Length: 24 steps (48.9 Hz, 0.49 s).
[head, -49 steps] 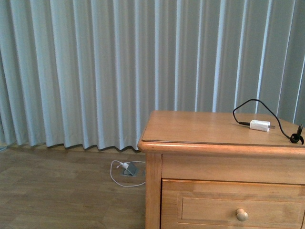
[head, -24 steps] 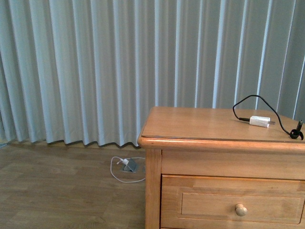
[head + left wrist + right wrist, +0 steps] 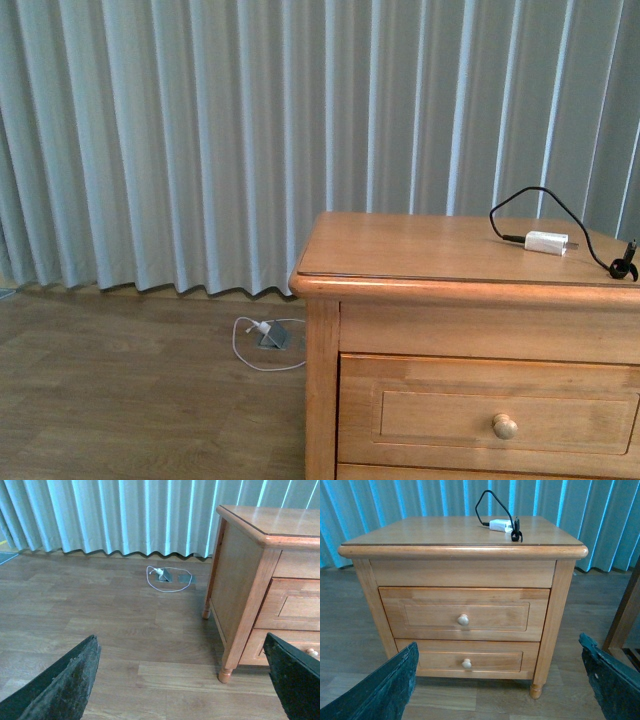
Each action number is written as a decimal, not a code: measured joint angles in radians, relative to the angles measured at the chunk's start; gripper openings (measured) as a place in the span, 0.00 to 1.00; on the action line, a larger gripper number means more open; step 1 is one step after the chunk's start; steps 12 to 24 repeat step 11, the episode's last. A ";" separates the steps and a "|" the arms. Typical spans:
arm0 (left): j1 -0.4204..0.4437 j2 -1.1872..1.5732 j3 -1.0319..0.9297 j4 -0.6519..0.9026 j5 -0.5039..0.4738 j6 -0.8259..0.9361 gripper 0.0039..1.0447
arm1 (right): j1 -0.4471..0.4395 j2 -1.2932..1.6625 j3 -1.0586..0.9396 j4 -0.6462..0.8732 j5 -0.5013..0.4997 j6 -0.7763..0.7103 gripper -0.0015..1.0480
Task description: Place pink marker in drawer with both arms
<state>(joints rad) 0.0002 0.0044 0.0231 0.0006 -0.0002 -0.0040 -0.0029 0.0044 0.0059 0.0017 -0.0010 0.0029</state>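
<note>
The pink marker shows in none of the views. A honey-coloured nightstand holds two shut drawers, each with a round knob: the upper drawer and a lower one. The front view shows only the upper drawer and the top strip of the lower one. My right gripper is open in front of the nightstand, level with its lower drawer and some way off, with nothing between its fingers. My left gripper is open above the wooden floor, off the nightstand's left side, also with nothing in it. Neither arm appears in the front view.
A white charger plug with a black cable lies on the nightstand's top, at the back right. A white cord and a floor socket lie by the grey curtain. Another wooden furniture leg stands right of the nightstand.
In the front view the nightstand has risen in the picture, so more of the upper drawer and its knob shows. Nothing on the top has moved.
</note>
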 joint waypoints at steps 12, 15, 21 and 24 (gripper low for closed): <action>0.000 0.000 0.000 0.000 0.000 0.000 0.95 | 0.000 0.000 0.000 0.000 0.000 0.000 0.92; 0.000 0.000 0.000 0.000 0.000 0.000 0.95 | 0.000 0.000 0.000 0.000 0.000 0.000 0.92; 0.000 0.000 0.000 0.000 0.000 0.000 0.95 | 0.000 0.000 0.000 0.000 0.000 0.000 0.92; 0.000 0.000 0.000 0.000 0.000 0.000 0.95 | 0.000 0.000 0.000 0.000 0.000 0.000 0.92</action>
